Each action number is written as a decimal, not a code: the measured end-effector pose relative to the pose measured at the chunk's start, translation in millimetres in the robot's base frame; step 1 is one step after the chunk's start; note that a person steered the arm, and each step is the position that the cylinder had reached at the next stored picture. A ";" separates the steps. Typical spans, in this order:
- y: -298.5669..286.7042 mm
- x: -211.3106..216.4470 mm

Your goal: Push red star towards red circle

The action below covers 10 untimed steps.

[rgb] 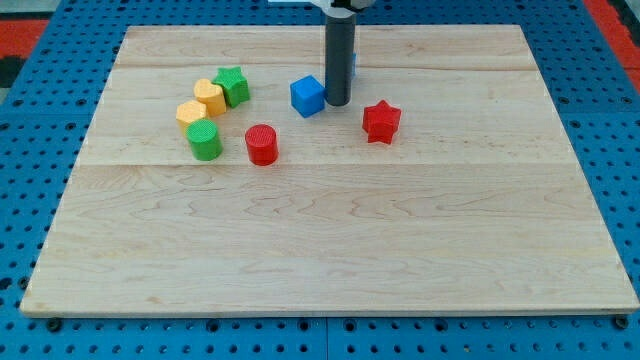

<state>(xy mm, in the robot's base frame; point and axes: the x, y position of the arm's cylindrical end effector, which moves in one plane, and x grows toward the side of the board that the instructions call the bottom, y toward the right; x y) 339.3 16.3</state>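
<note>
Nearest the view's bottom, bare wooden board (330, 250), pale planks over a blue pegboard (620, 120). Farther up, red circle (261, 144) — upright, left of centre, apart from its neighbours. Just to its left, green circle (204, 139), touching or nearly touching a yellow block (191, 112) above it. Second yellow block (209, 96) pressed against the first, and green star (232, 85) tight against that one — four pieces in a curved cluster at the view's upper left.

Right of centre, red star (381, 121), lying flat, well apart from red circle, on the opposite side of the rod and slightly higher in the view. Between the two, toward the top, blue cube (308, 95).

Dark rod dropping from the view's top edge, my tip (338, 104) down on the board just beside blue cube's right face — touching or nearly so, hard to tell which. Tip up and to the left of red star, near but clear of it. A sliver of another blue piece (353, 65) peeking out behind the rod, shape hidden.

No pincer on this arm — plain rod only, nothing held.
</note>
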 end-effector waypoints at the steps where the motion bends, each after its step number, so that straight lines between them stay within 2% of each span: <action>1: 0.3 0.0; 2: 81.7 0.0; 3: 132.6 6.0; 4: 102.4 26.6; 5: 37.1 26.8; 6: 5.6 32.3; 7: 75.7 60.8; 8: 82.9 83.1; 10: 15.9 84.8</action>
<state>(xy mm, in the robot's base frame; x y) 424.2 32.2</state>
